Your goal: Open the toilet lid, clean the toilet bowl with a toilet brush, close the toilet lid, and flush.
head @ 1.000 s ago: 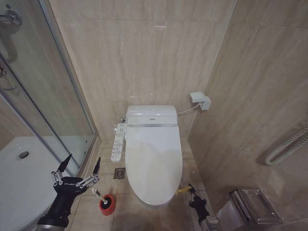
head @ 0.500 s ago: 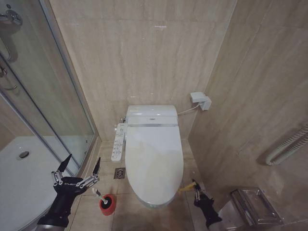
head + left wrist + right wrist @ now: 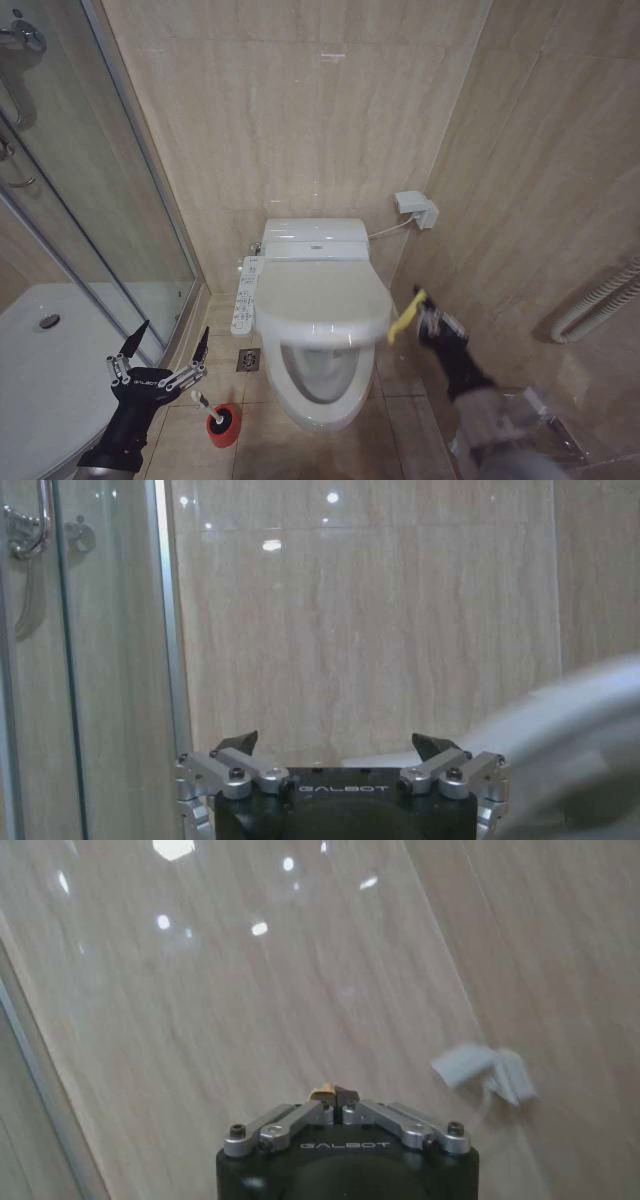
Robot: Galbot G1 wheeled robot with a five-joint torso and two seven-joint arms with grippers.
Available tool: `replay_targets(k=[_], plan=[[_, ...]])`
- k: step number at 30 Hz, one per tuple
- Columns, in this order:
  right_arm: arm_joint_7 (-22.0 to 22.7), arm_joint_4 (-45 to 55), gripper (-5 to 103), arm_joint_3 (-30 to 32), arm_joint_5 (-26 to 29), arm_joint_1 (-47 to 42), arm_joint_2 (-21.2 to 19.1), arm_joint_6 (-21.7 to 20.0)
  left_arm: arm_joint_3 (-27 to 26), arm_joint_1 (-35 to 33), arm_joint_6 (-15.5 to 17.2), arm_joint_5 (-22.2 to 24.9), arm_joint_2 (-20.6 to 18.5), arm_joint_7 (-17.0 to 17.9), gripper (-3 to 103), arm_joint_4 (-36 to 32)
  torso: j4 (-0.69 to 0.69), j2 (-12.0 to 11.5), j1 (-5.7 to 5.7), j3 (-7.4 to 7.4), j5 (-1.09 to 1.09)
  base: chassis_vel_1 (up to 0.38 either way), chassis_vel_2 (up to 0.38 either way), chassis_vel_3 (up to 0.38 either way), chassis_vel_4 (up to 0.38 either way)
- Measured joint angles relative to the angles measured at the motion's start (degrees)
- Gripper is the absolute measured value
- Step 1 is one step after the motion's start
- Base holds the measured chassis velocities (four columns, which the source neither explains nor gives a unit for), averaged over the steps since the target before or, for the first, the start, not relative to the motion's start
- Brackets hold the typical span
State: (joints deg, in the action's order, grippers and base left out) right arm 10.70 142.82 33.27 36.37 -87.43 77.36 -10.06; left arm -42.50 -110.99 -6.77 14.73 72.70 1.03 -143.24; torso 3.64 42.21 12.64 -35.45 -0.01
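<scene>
Nearest to us, our left gripper (image 3: 165, 352) hangs low over the beige floor tiles (image 3: 190, 440), its dark pointed fingers spread wide and holding nothing; in the left wrist view the same gripper (image 3: 339, 744) shows its tips well apart against the wall. Just beside it stands a red round holder cup (image 3: 224, 424) with the toilet brush (image 3: 206, 405) set in it, thin white handle leaning up and out.

Our right gripper (image 3: 418, 313) sits to the right of the toilet, pinched tight on the yellow tag (image 3: 404, 318) at the rim of the toilet lid (image 3: 322, 300); the right wrist view shows the fingers (image 3: 322, 1111) closed together on a yellow scrap. That smooth white oval cover is partly raised, and under it we see the glossy ceramic toilet bowl (image 3: 318, 372).

Farther back, a white control panel (image 3: 245, 295) lies along the toilet's left side and a boxy white tank (image 3: 314, 238) meets the wall. Polished, faintly veined beige wall tiles (image 3: 300, 110) close the room, with a glass shower screen (image 3: 80, 190) on the left and a small white wall box (image 3: 416, 208) on the right.
</scene>
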Motion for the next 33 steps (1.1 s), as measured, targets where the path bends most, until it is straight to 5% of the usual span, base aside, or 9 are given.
replay_targets(k=[16, 21, 33], plan=[[-0.36, -8.05, 1, -1.81, 3.25, 15.51, -0.94, 1.03, 0.0, 0.0, 0.0, 0.0, 0.0, 0.0, 100, 0.0, 0.02, 0.0, 0.01, 0.0, 0.01, 0.0, 0.0, 0.0, 0.0], [0.15, -15.83, 1, -2.73, 3.12, 24.72, 1.65, 2.09, 0.0, 0.0, 0.0, 0.0, 0.0, -0.01, 100, 0.0, 0.02, 0.0, 0.01, 0.0, 0.0, 0.0, 0.0, 0.0, 0.0], [-6.33, -39.28, 1, -4.8, 3.78, 45.09, 2.66, 9.41, 0.0, 0.0, 0.0, 0.0, 0.0, 0.0, 100, 0.0, 0.02, 0.0, 0.01, 0.0, 0.0, 0.0, 0.0, 0.0, 0.0]])
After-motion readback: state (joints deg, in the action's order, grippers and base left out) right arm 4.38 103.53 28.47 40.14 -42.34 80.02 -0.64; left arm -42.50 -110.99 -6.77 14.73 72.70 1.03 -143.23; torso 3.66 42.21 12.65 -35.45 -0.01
